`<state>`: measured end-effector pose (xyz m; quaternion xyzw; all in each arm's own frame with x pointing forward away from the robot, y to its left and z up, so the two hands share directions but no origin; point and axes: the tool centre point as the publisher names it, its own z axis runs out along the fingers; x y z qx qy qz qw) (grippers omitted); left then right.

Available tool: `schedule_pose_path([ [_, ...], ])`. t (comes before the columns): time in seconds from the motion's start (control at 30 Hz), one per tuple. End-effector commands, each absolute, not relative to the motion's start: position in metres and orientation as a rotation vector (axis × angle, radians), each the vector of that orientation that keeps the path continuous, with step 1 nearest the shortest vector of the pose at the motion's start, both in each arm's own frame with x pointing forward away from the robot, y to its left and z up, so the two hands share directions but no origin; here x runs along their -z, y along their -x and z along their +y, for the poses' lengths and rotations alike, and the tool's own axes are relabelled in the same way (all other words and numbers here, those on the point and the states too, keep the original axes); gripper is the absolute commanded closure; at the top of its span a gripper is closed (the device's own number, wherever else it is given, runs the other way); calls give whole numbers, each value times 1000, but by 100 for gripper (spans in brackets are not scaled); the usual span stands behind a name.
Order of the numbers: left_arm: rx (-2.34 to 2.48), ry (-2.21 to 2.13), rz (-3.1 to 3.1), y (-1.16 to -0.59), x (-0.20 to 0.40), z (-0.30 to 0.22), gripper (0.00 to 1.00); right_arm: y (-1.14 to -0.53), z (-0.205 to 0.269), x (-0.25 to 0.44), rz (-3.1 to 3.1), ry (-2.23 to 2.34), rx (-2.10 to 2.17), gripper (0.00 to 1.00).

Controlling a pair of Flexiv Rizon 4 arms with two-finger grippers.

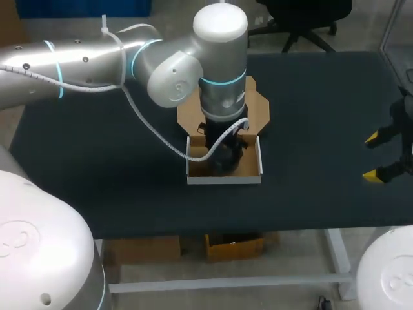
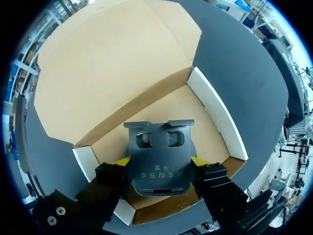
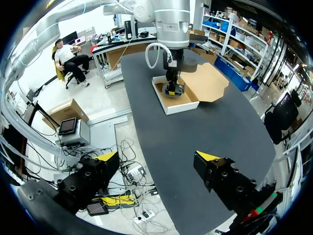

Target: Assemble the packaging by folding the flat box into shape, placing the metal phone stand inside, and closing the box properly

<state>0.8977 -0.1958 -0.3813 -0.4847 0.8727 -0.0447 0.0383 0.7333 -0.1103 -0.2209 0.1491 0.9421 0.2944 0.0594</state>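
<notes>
An open cardboard box [image 1: 222, 179] with white walls stands mid-table, its brown lid flap [image 1: 258, 110] lying flat behind it. My left arm comes down over it, and my left gripper [image 2: 160, 161] is inside the box, shut on the dark grey metal phone stand [image 2: 159, 156], a yellow tip on each side. The stand rests low over the box floor [image 2: 195, 117]; whether it touches the floor I cannot tell. In the head view my left wrist hides most of the stand [image 1: 229, 158]. My right gripper [image 1: 374, 156] hangs open with nothing in it by the table's right edge, far from the box [image 3: 178, 105].
The black tabletop [image 1: 116, 181] spreads wide on both sides of the box. A white cable [image 1: 213, 148] from my left arm loops down over the box's left half. The lid flap [image 2: 112, 63] lies spread out ahead of the left gripper.
</notes>
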Motion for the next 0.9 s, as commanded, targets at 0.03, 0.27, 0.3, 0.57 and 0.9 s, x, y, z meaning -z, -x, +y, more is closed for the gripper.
schedule_pose_path([
  [0.03, 114, 1493, 2670, -902, 385, -199, 100, -733, -111, 220, 2853, -449, -895, 0],
  [0.27, 104, 1503, 2665, -906, 389, -198, 100, -733, -111, 220, 2853, -449, -895, 0],
  [0.3, 103, 1505, 2665, -907, 390, -198, 100, -733, -111, 220, 2853, -449, -895, 0],
  [0.57, 99, 1513, 2664, -908, 391, -197, 61, -733, -111, 220, 2853, -449, -895, 0],
  [0.9, 103, 1523, 2658, -908, 389, -196, 0, -733, -111, 220, 2853, -449, -895, 0],
])
